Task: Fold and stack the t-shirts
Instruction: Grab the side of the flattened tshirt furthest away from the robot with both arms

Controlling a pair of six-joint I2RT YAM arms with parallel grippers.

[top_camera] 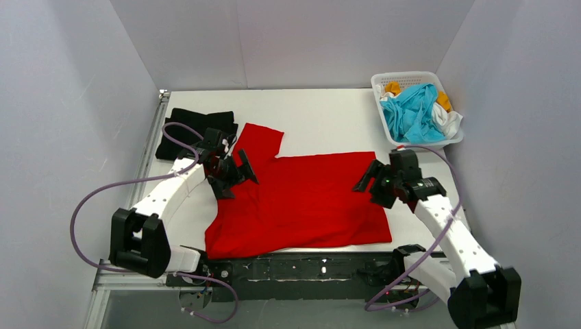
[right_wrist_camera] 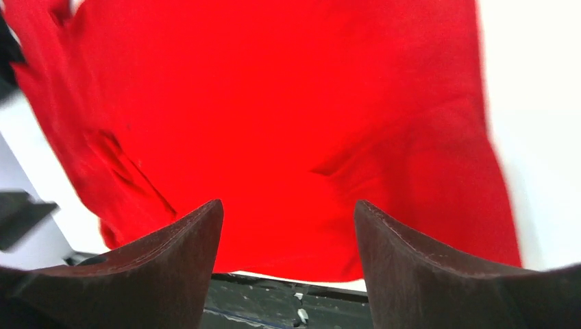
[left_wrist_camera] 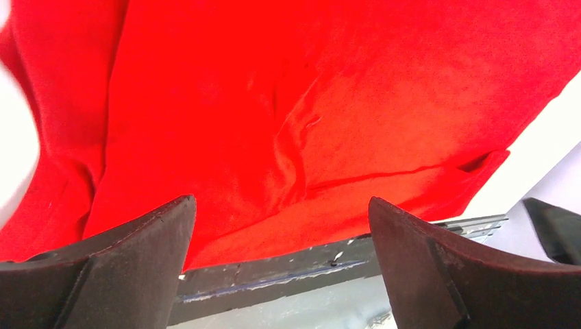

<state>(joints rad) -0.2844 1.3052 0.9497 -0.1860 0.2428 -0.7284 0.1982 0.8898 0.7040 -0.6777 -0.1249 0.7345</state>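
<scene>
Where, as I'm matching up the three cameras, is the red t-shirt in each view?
Top external: the red t-shirt lies flat in the middle of the table.
Left wrist: it fills most of the frame, beyond the open left claw.
Right wrist: it fills the centre, beyond the open right claw.
Shared landmark: the black rail along the table front, bordering the shirt, in all three.

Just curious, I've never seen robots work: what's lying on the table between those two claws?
The red t-shirt, spread out, fills the stretch between the left gripper and the right gripper; the top view shows it plainly.
</scene>
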